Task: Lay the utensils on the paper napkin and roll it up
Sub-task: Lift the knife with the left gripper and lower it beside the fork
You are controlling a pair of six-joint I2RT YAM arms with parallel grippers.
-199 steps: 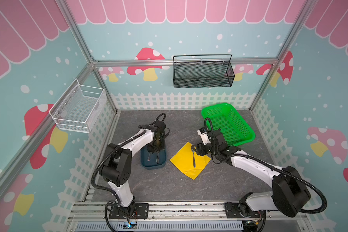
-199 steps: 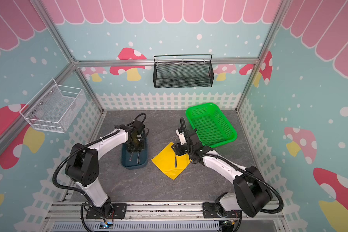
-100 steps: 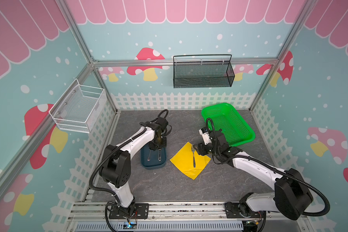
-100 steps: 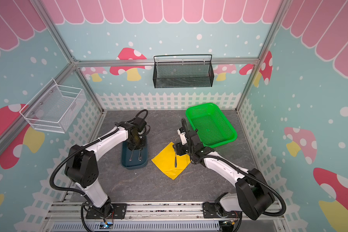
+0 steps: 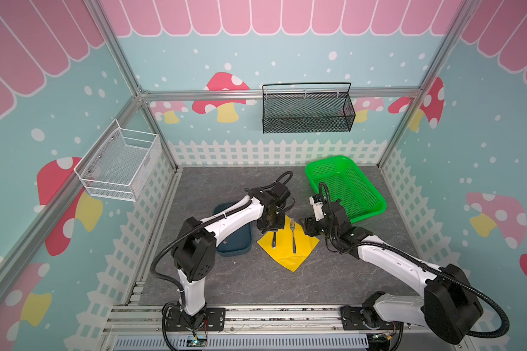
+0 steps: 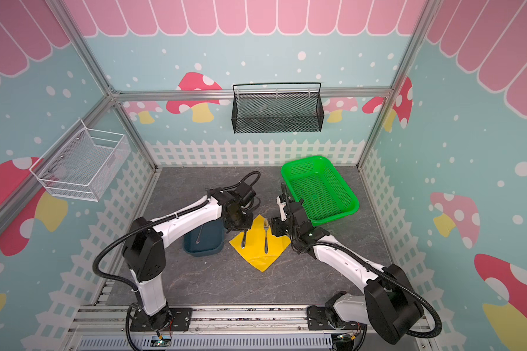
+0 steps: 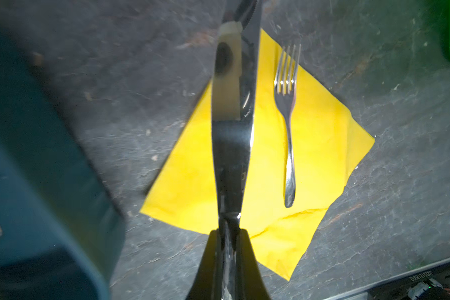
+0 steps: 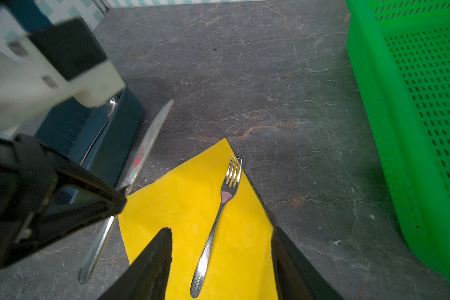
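Nearest the arm bases, the yellow paper napkin [image 5: 284,258] [image 6: 260,256] lies flat on the grey table as a diamond, its near corner creased. On its right half rests the fork [image 5: 293,237] [image 8: 216,223], tines pointing away. Left of it is the knife [image 7: 231,155] [image 5: 273,240], pinched at mid-length by the left gripper [image 7: 229,233], whose jaws are closed tight on it. It hangs over the napkin's left part, blade angled up and away; whether its handle touches the paper cannot be told. The right gripper [image 8: 221,230] [image 5: 308,226] hovers by the napkin's right edge, jaws wide apart and holding nothing, with the fork's handle showing between its fingers. Just left of the napkin, the spoon [image 6: 200,234] lies in the dark blue tray [image 6: 204,247]. Farthest back on the right stands the green basket [image 5: 374,203].
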